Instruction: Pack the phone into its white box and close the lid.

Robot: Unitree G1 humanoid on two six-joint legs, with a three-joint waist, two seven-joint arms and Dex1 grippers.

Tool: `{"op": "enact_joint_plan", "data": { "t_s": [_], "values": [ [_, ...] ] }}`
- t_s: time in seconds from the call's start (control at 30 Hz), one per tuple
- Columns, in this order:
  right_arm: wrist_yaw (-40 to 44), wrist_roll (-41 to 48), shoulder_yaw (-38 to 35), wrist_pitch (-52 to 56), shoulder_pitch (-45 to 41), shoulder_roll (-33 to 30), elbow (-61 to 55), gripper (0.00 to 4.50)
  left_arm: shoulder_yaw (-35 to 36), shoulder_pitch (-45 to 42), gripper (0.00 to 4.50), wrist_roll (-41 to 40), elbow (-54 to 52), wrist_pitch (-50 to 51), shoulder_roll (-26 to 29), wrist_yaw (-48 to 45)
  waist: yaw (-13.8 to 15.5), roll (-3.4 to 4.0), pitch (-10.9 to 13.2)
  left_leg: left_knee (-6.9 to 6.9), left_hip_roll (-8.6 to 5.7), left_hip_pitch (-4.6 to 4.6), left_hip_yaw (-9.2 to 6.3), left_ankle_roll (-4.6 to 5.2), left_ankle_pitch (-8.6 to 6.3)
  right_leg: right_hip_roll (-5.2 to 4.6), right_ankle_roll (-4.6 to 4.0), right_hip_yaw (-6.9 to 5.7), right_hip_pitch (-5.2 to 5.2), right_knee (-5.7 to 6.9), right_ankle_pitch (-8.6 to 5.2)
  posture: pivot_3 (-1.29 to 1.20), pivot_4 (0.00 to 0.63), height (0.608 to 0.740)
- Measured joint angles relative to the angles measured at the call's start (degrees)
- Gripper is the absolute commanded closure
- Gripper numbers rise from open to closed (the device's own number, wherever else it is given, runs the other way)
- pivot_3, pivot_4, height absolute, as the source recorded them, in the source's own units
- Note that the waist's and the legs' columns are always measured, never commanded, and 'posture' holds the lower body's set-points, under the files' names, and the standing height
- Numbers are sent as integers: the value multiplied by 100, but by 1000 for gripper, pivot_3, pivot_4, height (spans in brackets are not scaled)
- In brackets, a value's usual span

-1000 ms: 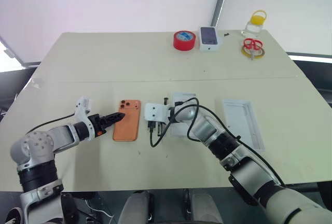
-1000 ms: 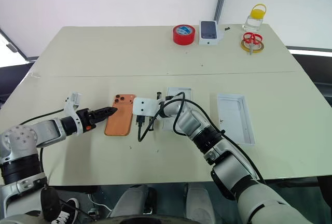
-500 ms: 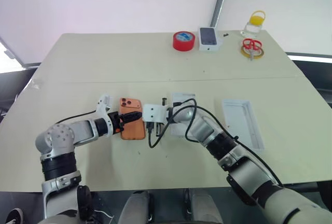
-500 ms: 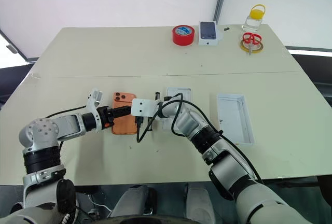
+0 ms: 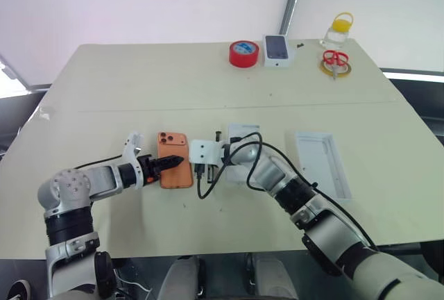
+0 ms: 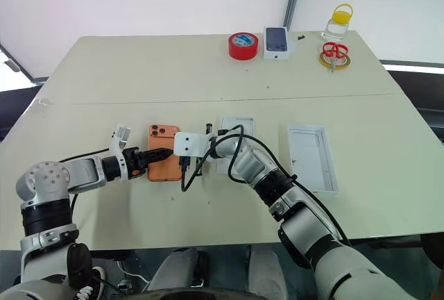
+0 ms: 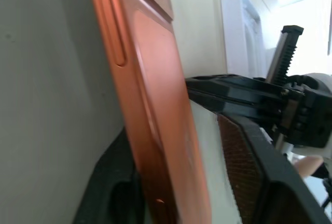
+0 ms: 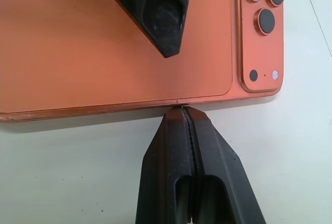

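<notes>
The orange phone [image 5: 175, 169] lies back-up on the table, with its camera cluster at the far end. My left gripper [image 5: 176, 162] reaches in from the left and straddles the phone's left edge. One finger is under that edge. The other finger [image 7: 244, 172] hangs over the phone's back with a thin gap, so the gripper is open. My right gripper [image 8: 182, 111] is shut, its tips against the phone's right edge. The white box [image 5: 241, 135] sits just right of the phone, partly under my right arm. The lid [image 5: 320, 162] lies open side up further right.
At the table's far edge stand a red tape roll [image 5: 244, 53] and a sealed white box with a phone picture [image 5: 277, 50]. Red scissors on a yellow ring [image 5: 336, 62] and a jar with a yellow lid [image 5: 338, 30] are there too. A cable [image 5: 208, 182] loops off my right wrist.
My left gripper has slid right, onto the phone's left edge, and its fingers have narrowed around it. The right arm has stayed where it was.
</notes>
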Motion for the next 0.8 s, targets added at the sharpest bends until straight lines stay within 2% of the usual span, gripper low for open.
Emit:
{"op": "enact_joint_plan", "data": {
  "t_s": [0.1, 0.2, 0.27, 0.3, 0.63, 0.77, 0.8],
  "values": [
    [-7, 1, -2, -3, 0, 10, 0, 4500, 110, 11, 2379, -14, 16, 102, 7, -5, -2, 0, 0, -7, 0, 0, 0, -2, 1, 0, 0, 0, -4, -2, 0, 0, 150, 740],
    [-15, 0, -1, -20, 0, 5, 2, 4500, 215, 12, 3267, -14, 55, 224, -25, 22, -2, 0, 0, -20, 0, 1, 1, -10, 7, 0, 1, 1, -9, -4, 0, 0, 150, 740],
    [-19, -2, 0, -43, 1, 1, 2, 4500, 304, 39, 4207, -61, 134, 304, -84, -7, 4, -4, 1, -33, -1, 1, 1, -22, 15, 0, 1, 1, -14, -6, 1, 0, 150, 740],
    [-21, -3, 0, -47, 4, -7, 4, 4500, 411, 25, 4454, -194, 109, 370, -140, -88, 12, -11, -3, -38, 1, 3, -1, -27, 17, 1, 0, 0, -15, -6, 1, 0, 150, 740],
    [29, 231, -214, 117, 172, 4, -190, 4500, 794, 66, 4454, -552, 367, 596, -305, 75, 24, -22, 6, -44, 1, -5, -4, -31, 21, 1, 0, 0, -23, -8, 1, 0, 150, 740],
    [114, 1169, -1032, 492, 317, 89, -548, 4500, 1093, 68, 4454, -628, 239, 271, -577, 156, 30, -56, 50, -43, 3, -19, -6, -36, 23, -1, -1, -1, -37, -7, 3, 0, 150, 740],
    [206, 1491, -1281, 577, 316, 97, -718, 4245, 1018, 184, 4499, -592, 36, -3, -626, 139, 24, -63, 55, -45, 7, -20, -6, -37, 22, -1, -2, -1, -38, -10, 3, 0, 150, 740]
  ]
}}
